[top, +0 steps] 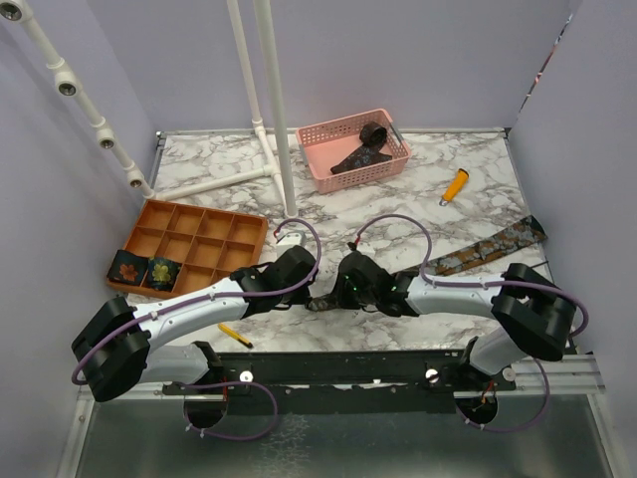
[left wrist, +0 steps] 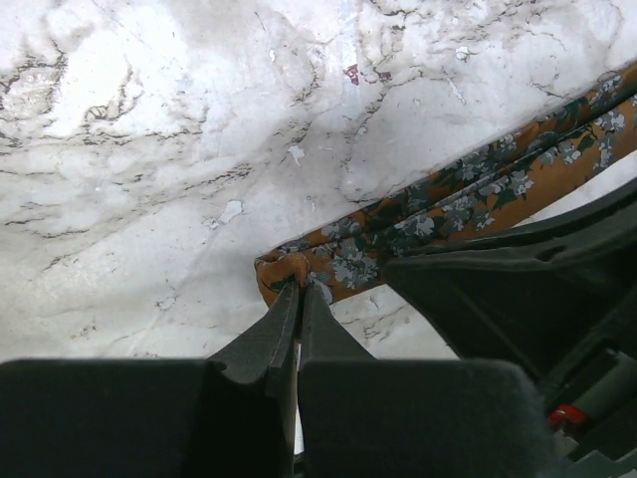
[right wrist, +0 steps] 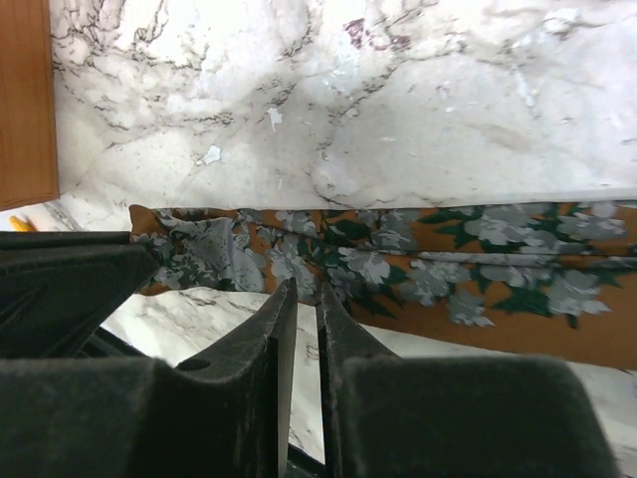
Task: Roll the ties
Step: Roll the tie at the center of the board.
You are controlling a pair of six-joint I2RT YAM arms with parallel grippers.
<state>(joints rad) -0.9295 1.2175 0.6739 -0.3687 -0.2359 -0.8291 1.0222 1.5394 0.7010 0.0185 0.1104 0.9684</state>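
- Currently one unrolled tie (top: pixel 478 251) lies flat on the surface (top: pixel 398 199), running from centre frame to the right edge in the top view.
- Left gripper (left wrist: pixel 299 287): clamped on the tie's end, cloth bunched at the tips. Prob. there to fold over the first turn of the coil.
- Right gripper (right wrist: pixel 305 291): jaws all but shut, tips on the tie's near edge just beside the left one. Looks like a pinch, prob. to keep the strip straight & taut.
- Two rolled ties (top: pixel 127 267) sit in the lower-left compartments of the tray (top: pixel 214 254), left of frame. More fabric is in the basket (top: pixel 318 134), upper centre.
- No coil visible yet, so I'd say rolling is at its very start.
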